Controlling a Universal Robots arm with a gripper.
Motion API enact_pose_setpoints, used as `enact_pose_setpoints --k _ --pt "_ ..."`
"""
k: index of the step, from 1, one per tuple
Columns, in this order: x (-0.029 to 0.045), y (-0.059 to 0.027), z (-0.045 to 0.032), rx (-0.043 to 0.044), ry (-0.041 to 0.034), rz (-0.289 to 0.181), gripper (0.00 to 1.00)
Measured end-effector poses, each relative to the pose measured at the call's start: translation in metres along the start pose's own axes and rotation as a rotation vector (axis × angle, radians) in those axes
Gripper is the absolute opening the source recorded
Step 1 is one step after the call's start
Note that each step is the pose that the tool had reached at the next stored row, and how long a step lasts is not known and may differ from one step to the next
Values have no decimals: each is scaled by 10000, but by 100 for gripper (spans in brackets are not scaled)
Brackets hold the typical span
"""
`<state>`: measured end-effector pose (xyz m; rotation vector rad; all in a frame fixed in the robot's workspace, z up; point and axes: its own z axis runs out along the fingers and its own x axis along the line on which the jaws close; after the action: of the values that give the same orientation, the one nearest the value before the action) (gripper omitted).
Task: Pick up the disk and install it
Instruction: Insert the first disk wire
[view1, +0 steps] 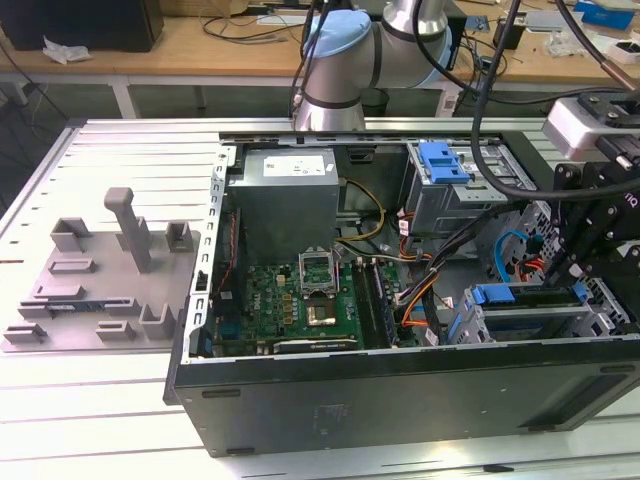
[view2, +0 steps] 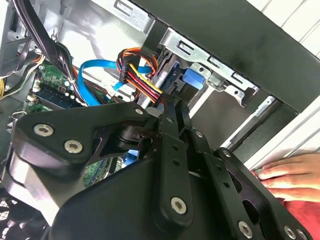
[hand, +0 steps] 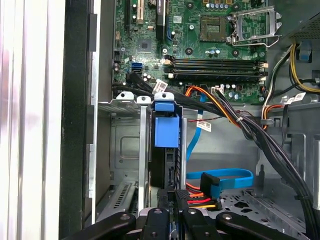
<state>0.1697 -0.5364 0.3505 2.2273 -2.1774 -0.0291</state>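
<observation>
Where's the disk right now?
In the first wrist view the disk stands on edge in the metal drive cage, between the black case wall and the blue cable, with the pincer at its near end.

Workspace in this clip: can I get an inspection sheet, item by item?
Surface: slotted metal table, open computer case lying on it.
Job's things: disk, blue-framed, standing on edge in a drive cage.
Clutter: grey tray beside the case; blue bracket on a second cage.
Grippers: tool down inside the case, close to the disk.
Cables: blue flat cable and coloured wires close by the tool.
Surroundings: workbench behind; a person's hand beside the case.
</observation>
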Motion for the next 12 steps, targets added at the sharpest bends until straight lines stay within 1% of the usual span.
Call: enact_pose_setpoints --k 4,12 --pt "-24 -1 -1 0 3 1 17" --pt "-23 -1 1 1 5 0 17"
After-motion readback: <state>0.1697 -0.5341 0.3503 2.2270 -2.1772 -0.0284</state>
